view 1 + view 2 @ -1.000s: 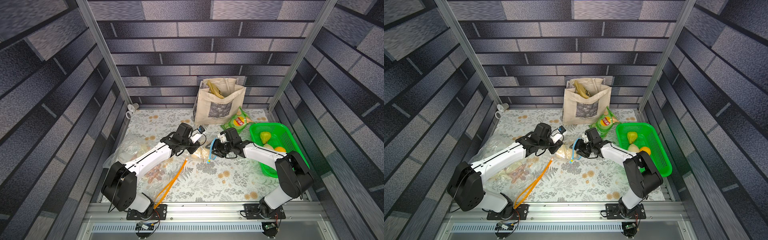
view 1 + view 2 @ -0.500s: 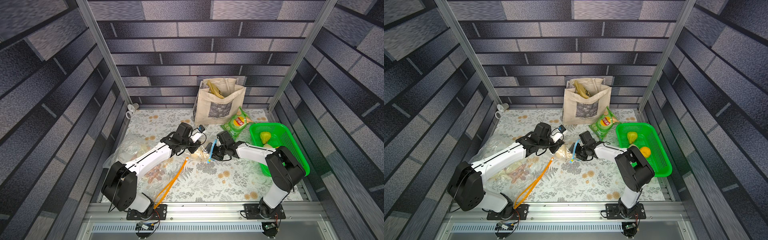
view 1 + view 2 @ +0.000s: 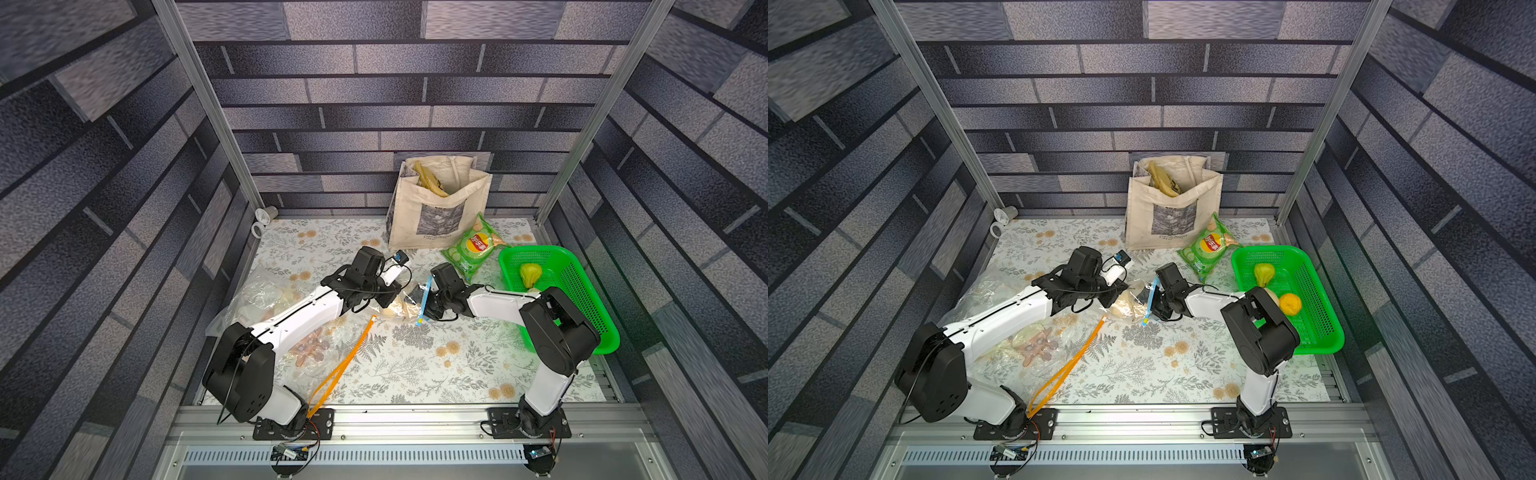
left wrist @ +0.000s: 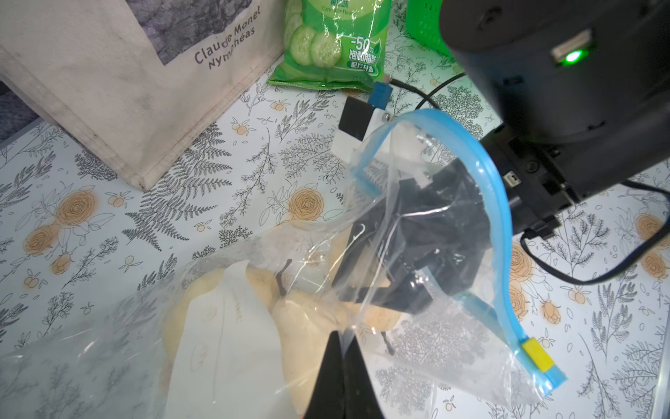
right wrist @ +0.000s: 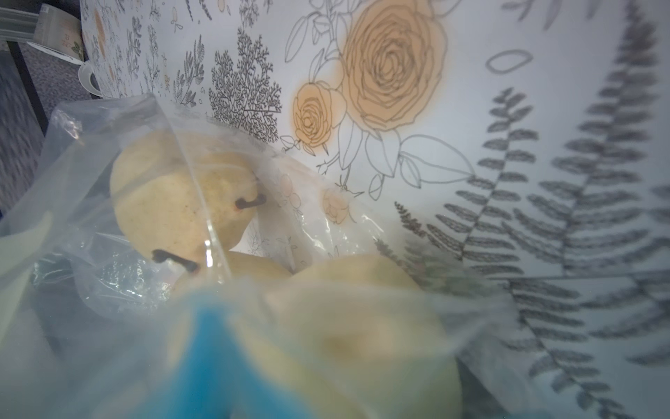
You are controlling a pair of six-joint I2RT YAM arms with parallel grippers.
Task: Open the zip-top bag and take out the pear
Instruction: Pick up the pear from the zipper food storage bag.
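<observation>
Top views overhead; wrist views close, sharing bag (image 4: 232,319)

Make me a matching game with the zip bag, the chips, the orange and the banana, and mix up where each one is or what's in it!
Things:
1. zip-top bag
2. chip bag
3. orange
4. banana

Places or states:
a. in the green basket
b. poking out of the tote bag
c. holding pears
d. lying beside the tote bag

Pairs: 1-c, 2-d, 3-a, 4-b

Bright even light; zip-top bag (image 5: 217,344) blurry in rt wrist view.
</observation>
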